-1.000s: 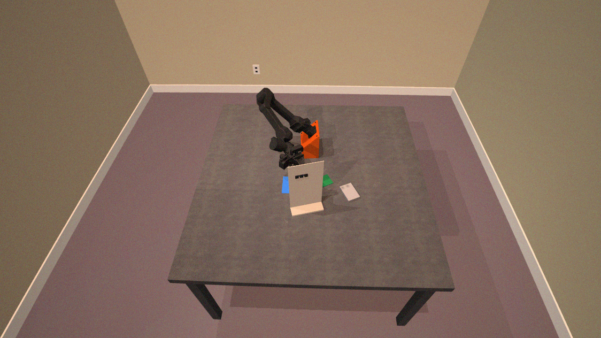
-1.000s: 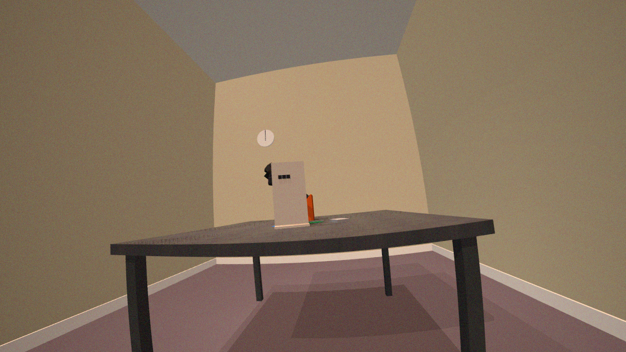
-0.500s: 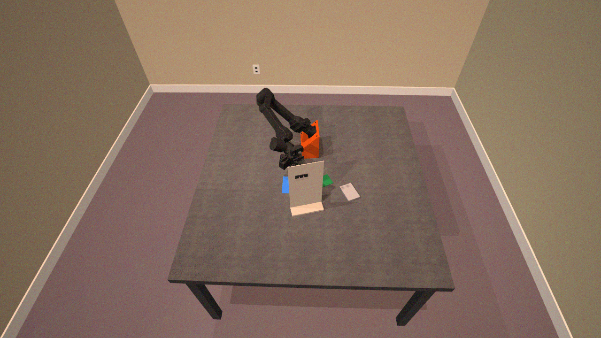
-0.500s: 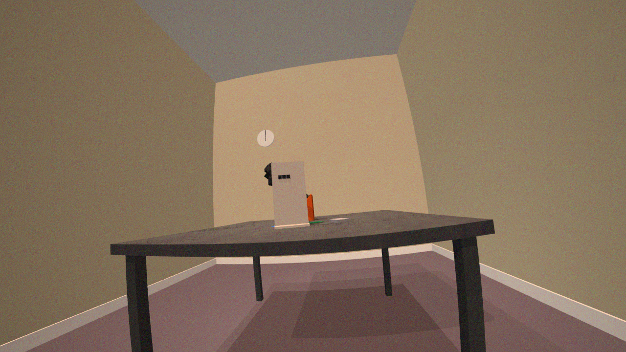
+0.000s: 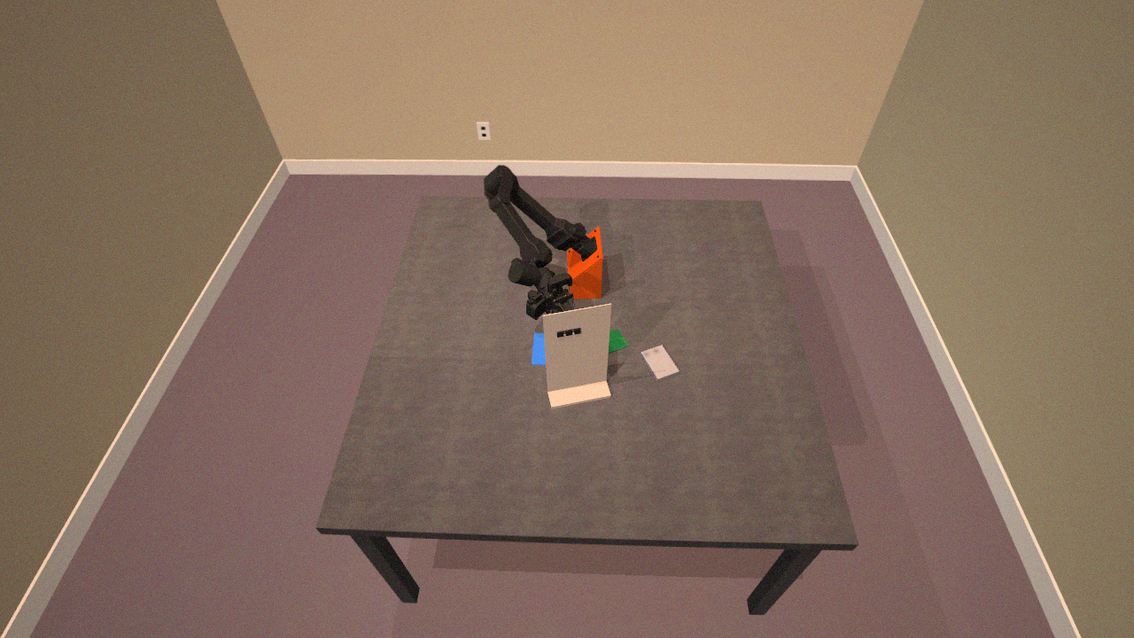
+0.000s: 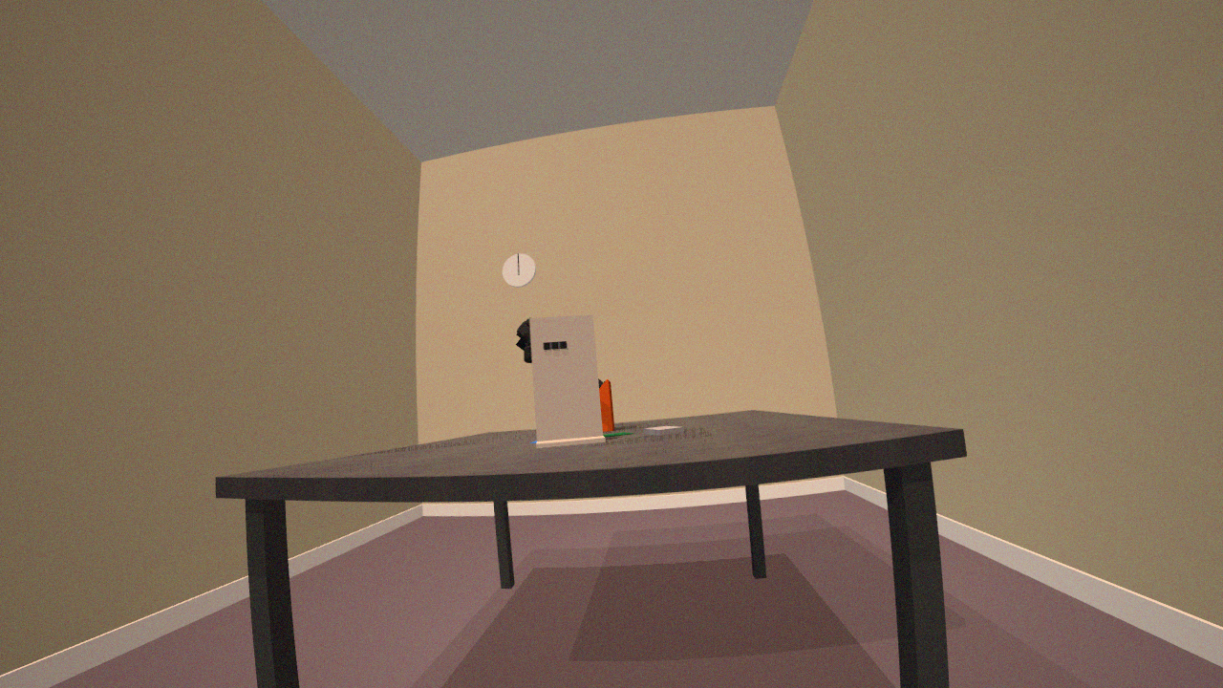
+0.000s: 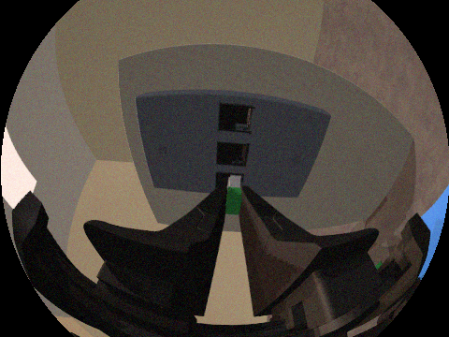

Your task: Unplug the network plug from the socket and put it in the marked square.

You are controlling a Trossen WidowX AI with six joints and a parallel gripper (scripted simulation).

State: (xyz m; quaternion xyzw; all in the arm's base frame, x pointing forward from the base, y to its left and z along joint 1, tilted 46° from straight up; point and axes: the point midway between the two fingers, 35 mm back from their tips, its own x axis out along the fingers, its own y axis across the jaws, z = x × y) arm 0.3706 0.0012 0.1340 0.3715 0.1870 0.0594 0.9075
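In the wrist view, the plug [image 7: 234, 200] has a green rear part and a pale front end at the lowest of three dark sockets. How deep it sits is not clear, and its tab cannot be made out. My gripper [image 7: 233, 191] is shut on the plug, one fingertip on each side. The socket plate [image 7: 187, 140] is blue-grey, on the upright panel [image 5: 577, 356] [image 6: 566, 393] [image 7: 136, 112]. In the top view, the panel hides my fingertips. A blue patch [image 5: 538, 349] [image 7: 437, 234] and a green patch [image 5: 617, 341] lie partly behind the panel; I cannot tell which is the marked square.
A pale flat plate [image 5: 659, 362] [image 6: 663, 427] lies on the table [image 5: 476, 460] to the right of the panel. The orange arm mount [image 5: 587, 279] [image 6: 606, 406] stands behind the panel. The panel has a pale foot [image 5: 579, 394] on the table.
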